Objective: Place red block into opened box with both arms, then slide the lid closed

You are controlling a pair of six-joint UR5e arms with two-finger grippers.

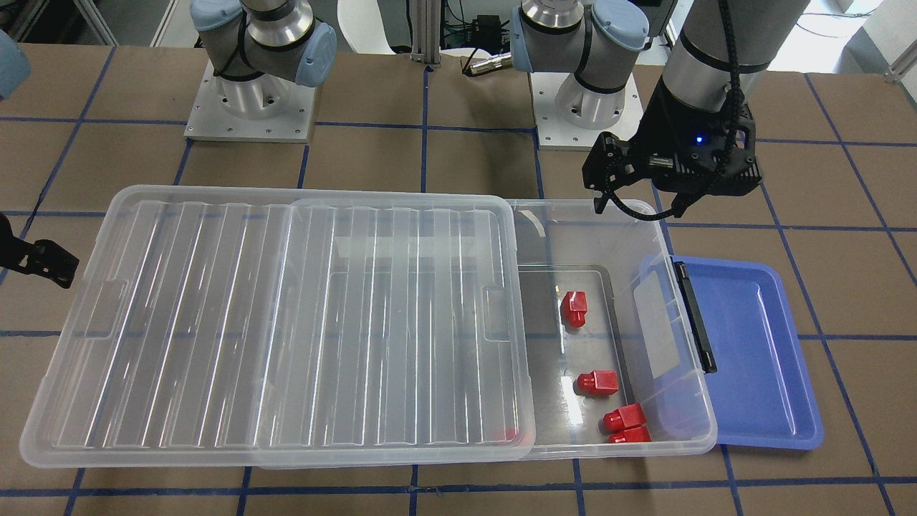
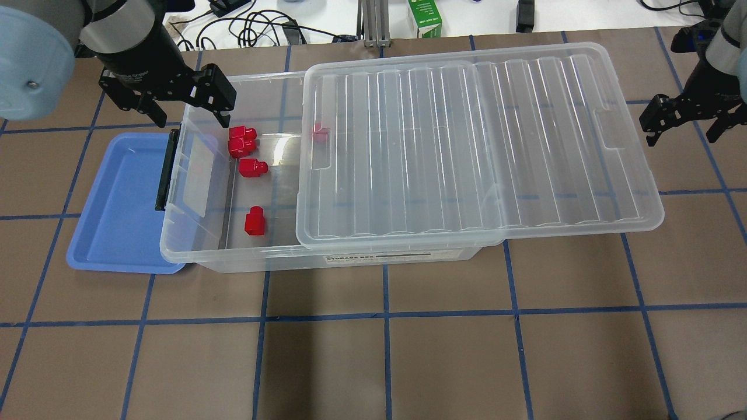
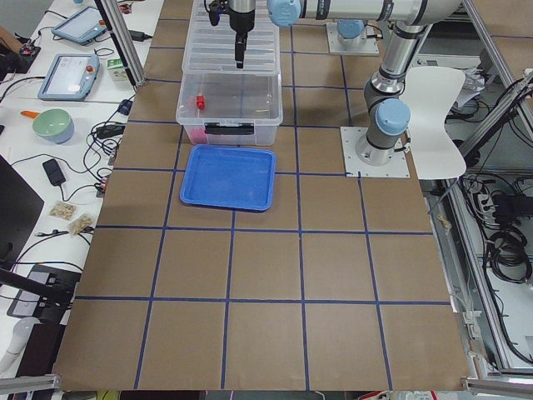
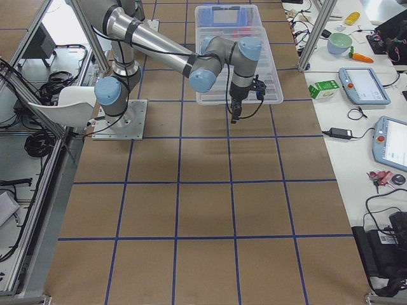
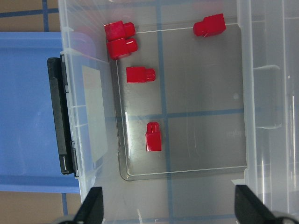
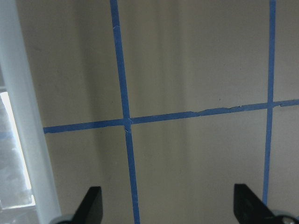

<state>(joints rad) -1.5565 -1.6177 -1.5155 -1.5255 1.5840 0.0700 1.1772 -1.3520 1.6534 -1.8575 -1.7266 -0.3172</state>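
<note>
In the overhead view, the large clear plastic box [image 2: 245, 261] sits upper centre on the brown taped surface [image 2: 408, 350]. Its black-bar end is at the left, just beside an opaque blue tray [image 2: 117, 204]. The translucent ribbed lid [image 2: 478, 146] covers most of the box and overhangs its right end, leaving the left part uncovered. Five small glossy red blocks [image 5: 153, 136] lie on the box floor, one at the lid's edge. The left end effector [image 5: 170, 210], upper left, hangs over the uncovered end, fingers spread wide and empty. The right end effector [image 6: 170, 210], upper right, is off the lid's right end over bare surface, equally wide apart and empty.
</note>
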